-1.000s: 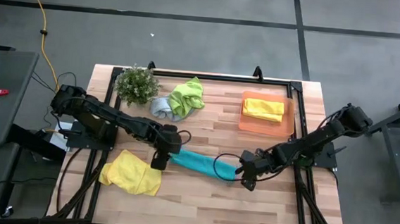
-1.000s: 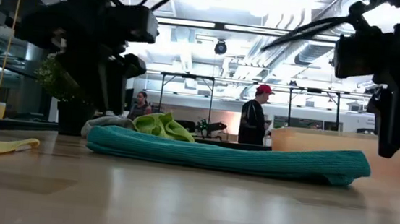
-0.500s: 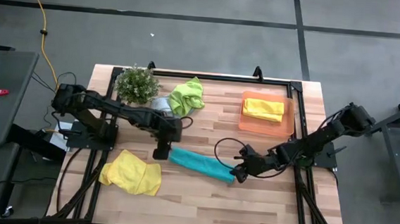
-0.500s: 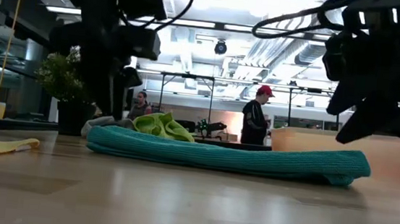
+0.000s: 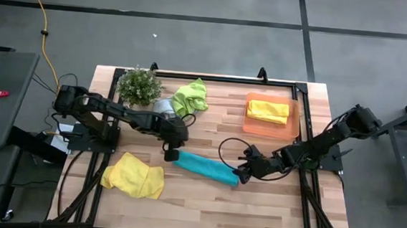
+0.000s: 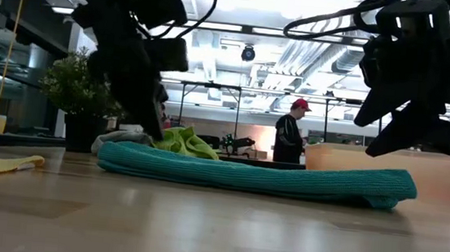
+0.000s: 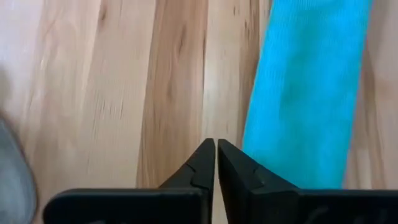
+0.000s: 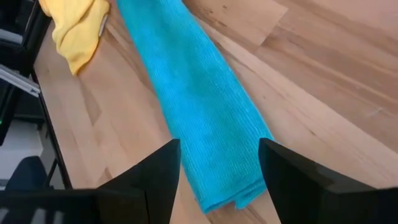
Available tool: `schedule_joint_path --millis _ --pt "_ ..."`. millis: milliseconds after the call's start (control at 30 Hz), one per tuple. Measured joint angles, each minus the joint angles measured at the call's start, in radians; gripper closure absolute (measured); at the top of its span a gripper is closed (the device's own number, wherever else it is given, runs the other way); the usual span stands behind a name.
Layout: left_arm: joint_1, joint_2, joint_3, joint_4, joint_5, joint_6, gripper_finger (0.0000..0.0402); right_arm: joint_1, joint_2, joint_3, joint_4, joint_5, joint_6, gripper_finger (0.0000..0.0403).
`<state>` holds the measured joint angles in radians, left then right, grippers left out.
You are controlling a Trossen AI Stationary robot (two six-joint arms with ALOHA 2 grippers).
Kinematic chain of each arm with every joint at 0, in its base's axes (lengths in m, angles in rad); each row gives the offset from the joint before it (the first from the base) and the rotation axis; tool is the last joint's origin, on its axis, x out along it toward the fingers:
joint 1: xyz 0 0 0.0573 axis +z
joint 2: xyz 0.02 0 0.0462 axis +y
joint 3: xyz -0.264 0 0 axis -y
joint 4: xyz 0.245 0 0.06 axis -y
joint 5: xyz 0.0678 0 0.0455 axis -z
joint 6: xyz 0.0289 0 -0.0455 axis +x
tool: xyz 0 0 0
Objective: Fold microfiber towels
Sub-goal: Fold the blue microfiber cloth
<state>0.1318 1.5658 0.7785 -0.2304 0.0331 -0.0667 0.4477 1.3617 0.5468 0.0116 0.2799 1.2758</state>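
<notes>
The left gripper [image 5: 171, 155] hangs with its fingers pressed together on nothing, just beside one end of the teal towel [image 5: 205, 167]. At the towel's other end the right gripper [image 5: 241, 175] stands about half open and empty, its fingers [image 8: 155, 177] straddling that end from above. The teal towel lies folded into a long strip mid-table. A loose yellow towel [image 5: 134, 177] sits near its left-gripper end; behind it lie the lime green towel [image 5: 190, 96] and the grey one [image 5: 163, 109].
</notes>
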Motion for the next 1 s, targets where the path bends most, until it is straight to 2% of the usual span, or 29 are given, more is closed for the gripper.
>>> schedule_joint_path --millis 267,400,500,633,800,1000 --pt "-0.015 0.078 -0.001 -0.021 0.007 -0.036 0.04 -0.002 0.0 0.0 0.006 0.017 0.006 0.0194" --pt "-0.039 0.082 -0.001 -0.044 0.065 -0.094 0.0401 -0.002 0.0 0.0 0.016 0.016 0.007 0.0194" --pt "-0.07 0.069 -0.001 -0.08 0.107 -0.139 0.0401 -0.002 0.0 0.0 0.016 -0.004 0.007 0.0194" --pt "-0.129 0.069 -0.001 -0.11 0.112 -0.192 0.0401 -0.002 0.0 0.0 0.016 -0.047 0.013 0.0194" --pt "-0.182 0.069 -0.001 -0.114 0.066 -0.193 0.0401 -0.002 0.001 0.0 0.008 -0.057 0.131 0.0194" --pt "-0.152 0.066 0.0 -0.172 0.033 -0.19 0.0401 -0.022 0.001 0.0 -0.092 -0.083 0.297 0.0194"
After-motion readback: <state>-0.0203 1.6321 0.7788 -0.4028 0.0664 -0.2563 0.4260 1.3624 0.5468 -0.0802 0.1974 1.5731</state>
